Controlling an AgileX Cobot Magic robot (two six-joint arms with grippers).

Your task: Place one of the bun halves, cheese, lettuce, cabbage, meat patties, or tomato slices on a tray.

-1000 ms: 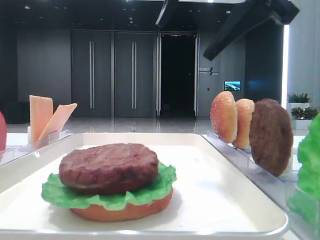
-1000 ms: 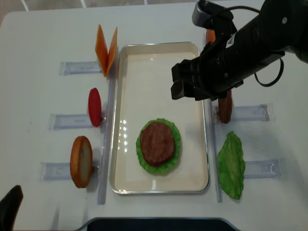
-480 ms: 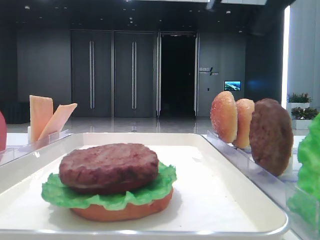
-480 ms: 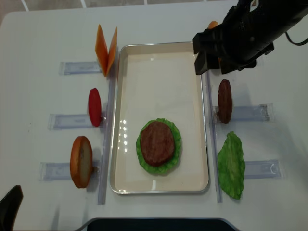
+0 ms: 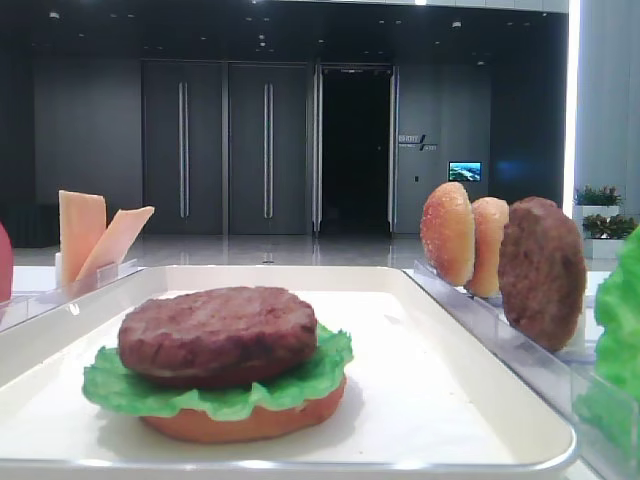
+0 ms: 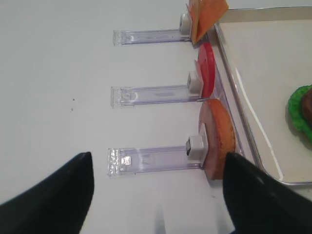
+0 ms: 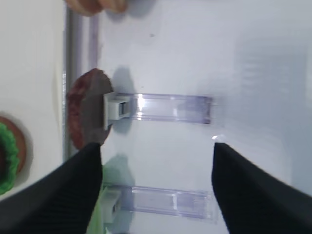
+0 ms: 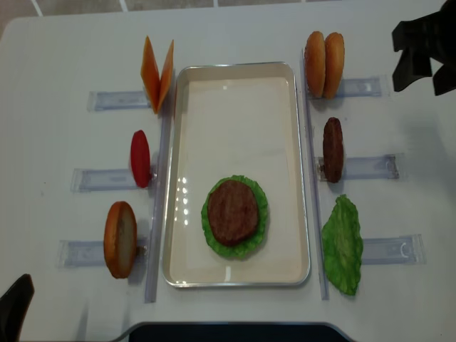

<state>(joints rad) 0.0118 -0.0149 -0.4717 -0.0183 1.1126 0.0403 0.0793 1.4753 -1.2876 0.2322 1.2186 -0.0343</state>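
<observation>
On the tray [image 8: 239, 78] sits 1 stack, meat patty [image 8: 232, 212] over lettuce [image 8: 258, 234] over bun base [image 5: 240, 422], while both my grippers, mostly cut off, stand open.

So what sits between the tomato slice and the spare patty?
In the overhead view, only the tray: a bare stretch of it separates the tomato slice from the spare patty.

The white bench [image 8: 64, 64] carries the white tray [image 8: 239, 89] in its middle. On both sides of the tray, clear holder strips [image 8: 100, 178] lie on the bench, three on each side, holding food pieces upright beside the tray's long edges.
</observation>
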